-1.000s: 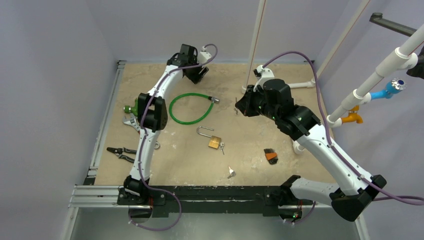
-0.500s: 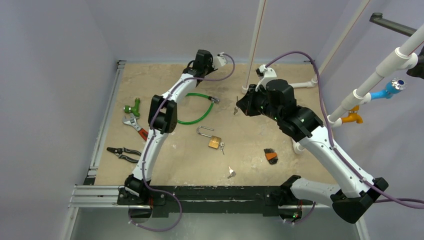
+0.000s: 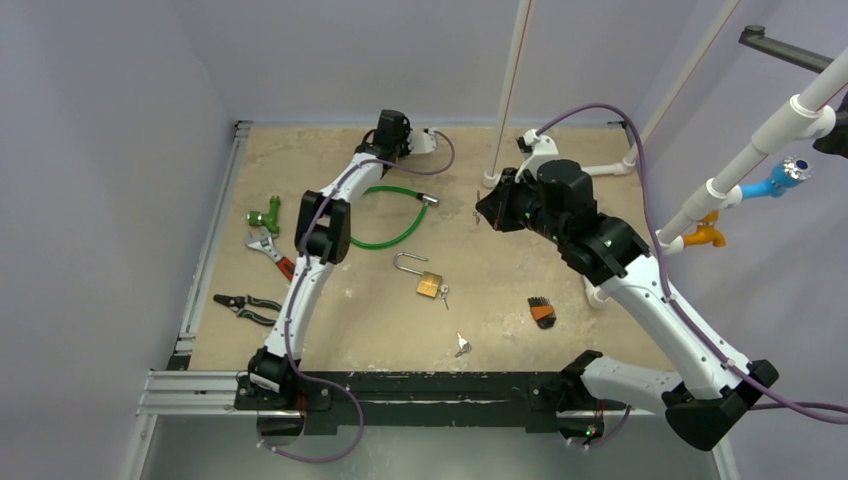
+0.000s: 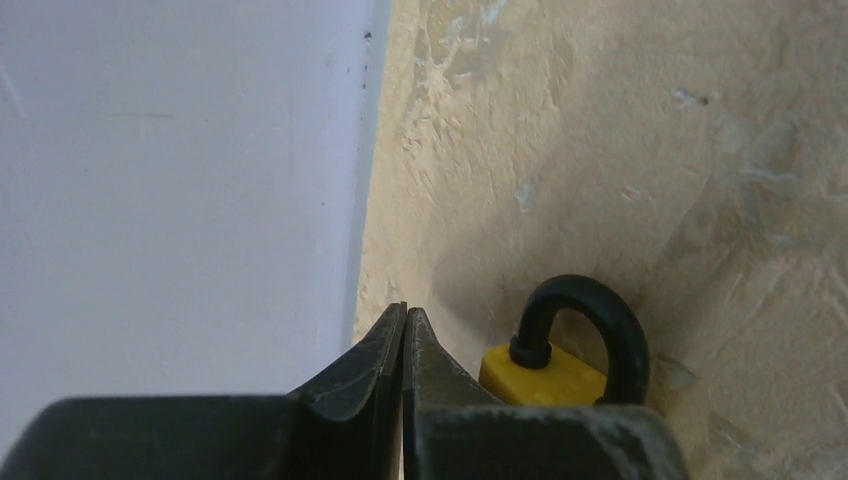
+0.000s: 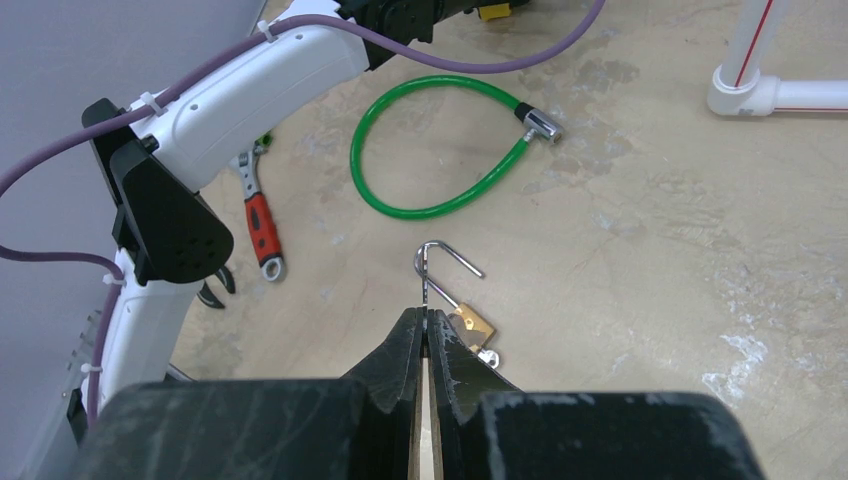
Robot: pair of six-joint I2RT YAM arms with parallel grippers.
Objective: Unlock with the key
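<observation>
Brass padlock (image 3: 429, 285) lies flat, below and ahead of the right gripper (image 5: 425, 318); a key already in it.
Right fingers are pinched tight on a thin metal sliver, judged to be the key (image 3: 476, 216), tip outward for lining up with a keyway; left gripper (image 4: 403, 322) is fully closed on nothing; yellow padlock (image 4: 545, 377) sits just past its tips, to their right, near the wall (image 4: 180, 180); probably about to steady that lock; cannot tell which lock is meant.
</observation>
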